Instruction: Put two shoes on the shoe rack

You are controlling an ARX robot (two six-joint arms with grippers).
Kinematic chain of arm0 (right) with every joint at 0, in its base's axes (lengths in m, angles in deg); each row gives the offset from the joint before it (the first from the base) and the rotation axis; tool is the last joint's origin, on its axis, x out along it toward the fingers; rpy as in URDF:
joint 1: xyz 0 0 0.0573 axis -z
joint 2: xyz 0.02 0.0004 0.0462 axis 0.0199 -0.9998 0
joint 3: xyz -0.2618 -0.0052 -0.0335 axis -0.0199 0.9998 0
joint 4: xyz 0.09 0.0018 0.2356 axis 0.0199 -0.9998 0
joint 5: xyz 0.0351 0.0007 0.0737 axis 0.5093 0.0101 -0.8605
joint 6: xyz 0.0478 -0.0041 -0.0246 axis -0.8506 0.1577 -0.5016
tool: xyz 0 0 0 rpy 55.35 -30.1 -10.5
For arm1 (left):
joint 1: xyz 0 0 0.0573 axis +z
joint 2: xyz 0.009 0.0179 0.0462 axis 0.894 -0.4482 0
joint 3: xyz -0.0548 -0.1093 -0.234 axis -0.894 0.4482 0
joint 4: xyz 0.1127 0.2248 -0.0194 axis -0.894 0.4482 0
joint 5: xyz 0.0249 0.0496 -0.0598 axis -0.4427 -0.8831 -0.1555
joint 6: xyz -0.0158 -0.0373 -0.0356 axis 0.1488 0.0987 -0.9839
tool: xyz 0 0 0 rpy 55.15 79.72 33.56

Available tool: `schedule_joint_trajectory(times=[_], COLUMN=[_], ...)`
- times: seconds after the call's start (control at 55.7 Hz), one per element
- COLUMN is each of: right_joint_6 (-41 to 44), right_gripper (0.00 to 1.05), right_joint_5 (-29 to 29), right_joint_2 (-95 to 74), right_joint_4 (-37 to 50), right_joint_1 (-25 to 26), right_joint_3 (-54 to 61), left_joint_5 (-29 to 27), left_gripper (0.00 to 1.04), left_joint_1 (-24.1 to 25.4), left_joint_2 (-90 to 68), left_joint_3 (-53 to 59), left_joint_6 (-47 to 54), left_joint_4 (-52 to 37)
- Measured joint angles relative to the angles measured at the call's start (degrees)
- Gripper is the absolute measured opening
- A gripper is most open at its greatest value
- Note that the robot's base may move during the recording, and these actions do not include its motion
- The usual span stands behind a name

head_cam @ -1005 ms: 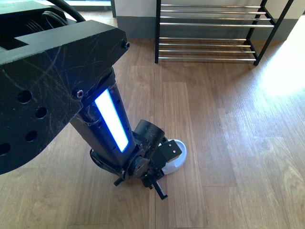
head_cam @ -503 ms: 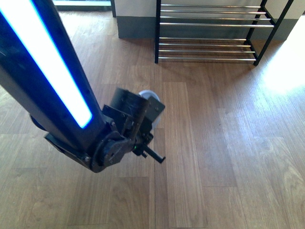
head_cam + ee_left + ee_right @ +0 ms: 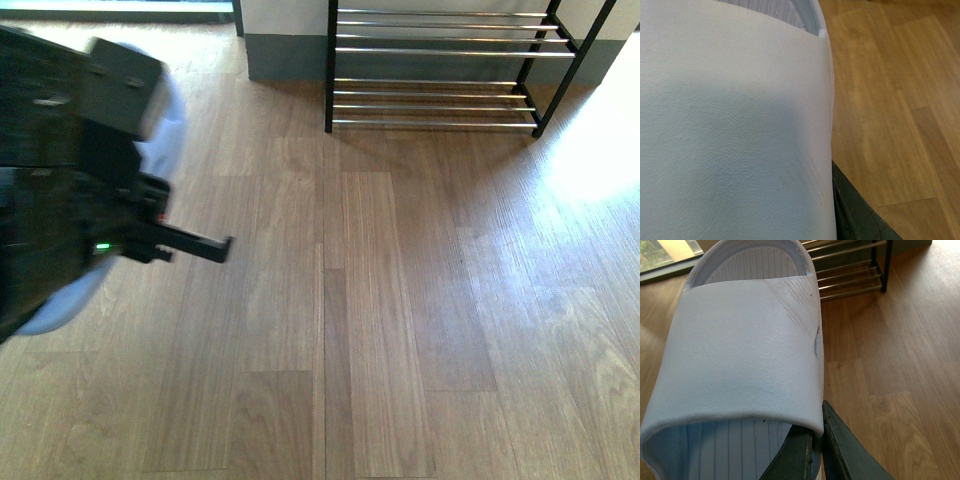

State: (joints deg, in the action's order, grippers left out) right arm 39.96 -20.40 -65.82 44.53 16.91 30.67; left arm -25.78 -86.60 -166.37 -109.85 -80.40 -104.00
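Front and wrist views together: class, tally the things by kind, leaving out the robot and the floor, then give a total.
White slides: 2, the left-wrist slide and the right-wrist slide
Shoe rack: 1
Total: 3

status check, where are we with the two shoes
Left gripper shut on a white slide, lifted, blurred. Right gripper shut on the other slide. Shoe rack: visible tiers bare; floor before it clear.

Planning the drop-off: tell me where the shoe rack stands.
Front view: the shoe rack stands at the top, right of centre, against the far wall.
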Motion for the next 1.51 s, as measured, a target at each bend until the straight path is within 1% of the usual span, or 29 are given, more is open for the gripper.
schedule_joint_trajectory(times=[0.09, 0.197, 0.305, 0.431, 0.485, 0.592, 1.508], right_joint_6=[0.0, 0.0, 0.0, 0.0, 0.0, 0.0, 0.0], right_gripper=[0.01, 0.01, 0.01, 0.01, 0.01, 0.01, 0.01], right_joint_5=[0.0, 0.0, 0.0, 0.0, 0.0, 0.0, 0.0], right_joint_2=[0.0, 0.0, 0.0, 0.0, 0.0, 0.0, 0.0], right_joint_4=[0.0, 0.0, 0.0, 0.0, 0.0, 0.0, 0.0], right_joint_1=[0.0, 0.0, 0.0, 0.0, 0.0, 0.0, 0.0], right_joint_3=[0.0, 0.0, 0.0, 0.0, 0.0, 0.0, 0.0], left_joint_5=[-1.0, -3.6, -6.5, -11.1, -11.4, -12.3, -12.0], left_gripper=[0.02, 0.02, 0.02, 0.02, 0.02, 0.02, 0.02], left_joint_1=[1.6, 1.6, 0.3, -2.5, -2.8, -2.9, -3.0], left_joint_2=[14.3, 32.3, 44.5, 58.4, 61.6, 64.0, 63.9], left_joint_3=[9.3, 16.3, 18.0, 18.3, 18.4, 18.4, 18.4], left_joint_6=[-2.3, -4.7, -5.6, -6.7, -7.0, -7.4, -7.5], left_joint_4=[3.2, 13.1, 21.5, 32.2, 33.9, 34.4, 34.5])
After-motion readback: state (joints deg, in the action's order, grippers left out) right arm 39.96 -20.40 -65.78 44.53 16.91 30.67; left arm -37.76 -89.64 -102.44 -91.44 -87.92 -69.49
